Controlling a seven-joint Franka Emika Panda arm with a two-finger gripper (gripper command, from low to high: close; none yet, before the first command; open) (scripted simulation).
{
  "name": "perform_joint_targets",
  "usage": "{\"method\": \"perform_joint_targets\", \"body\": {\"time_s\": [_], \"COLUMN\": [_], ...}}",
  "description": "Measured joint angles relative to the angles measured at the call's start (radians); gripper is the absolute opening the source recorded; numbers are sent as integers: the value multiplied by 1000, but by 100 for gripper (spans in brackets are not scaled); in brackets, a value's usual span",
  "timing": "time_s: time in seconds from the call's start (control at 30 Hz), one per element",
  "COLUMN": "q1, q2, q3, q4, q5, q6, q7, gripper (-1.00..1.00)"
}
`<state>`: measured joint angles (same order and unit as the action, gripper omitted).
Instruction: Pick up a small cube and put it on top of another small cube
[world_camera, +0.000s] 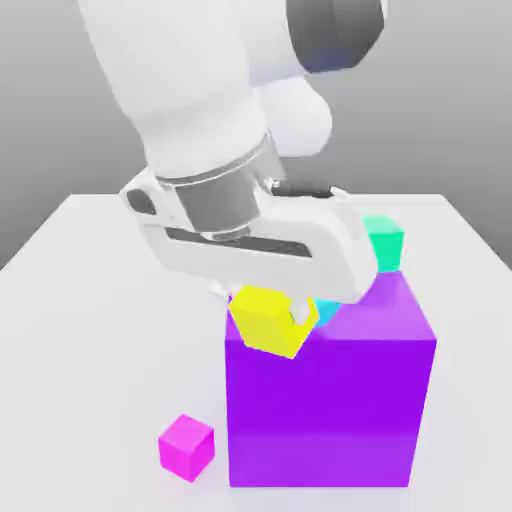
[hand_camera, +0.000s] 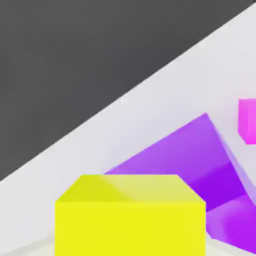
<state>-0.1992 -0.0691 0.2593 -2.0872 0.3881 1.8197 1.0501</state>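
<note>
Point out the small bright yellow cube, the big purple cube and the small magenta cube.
Small bright yellow cube (world_camera: 268, 322): exterior view, its front face.
Big purple cube (world_camera: 325, 415): exterior view, its front face.
Small magenta cube (world_camera: 186, 447): exterior view, its near faces.

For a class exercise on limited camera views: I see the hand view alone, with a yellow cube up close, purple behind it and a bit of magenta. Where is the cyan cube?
Observer: The cyan cube sits on top of the big purple cube, partly hidden behind the gripper.
Operator: Is the yellow cube on it?
Observer: No. The yellow cube is held tilted over the purple cube's near top edge.
Operator: Anything else up there?
Observer: A sea-green cube shows behind the purple cube.
</note>
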Motion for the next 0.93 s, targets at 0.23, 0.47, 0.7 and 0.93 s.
{"method": "perform_joint_targets", "body": {"time_s": [0.23,0.47,0.7,0.93], "q1": [89,81,52,58], "q2": [-253,-527,-742,-724], "q3": [54,128,249,298], "q4": [-46,-285,-527,-622], "q5": [85,52,7,40], "q6": [-169,-95,27,145], "q7": [-62,148,360,365], "gripper": [-100,-100,-100,100]}}
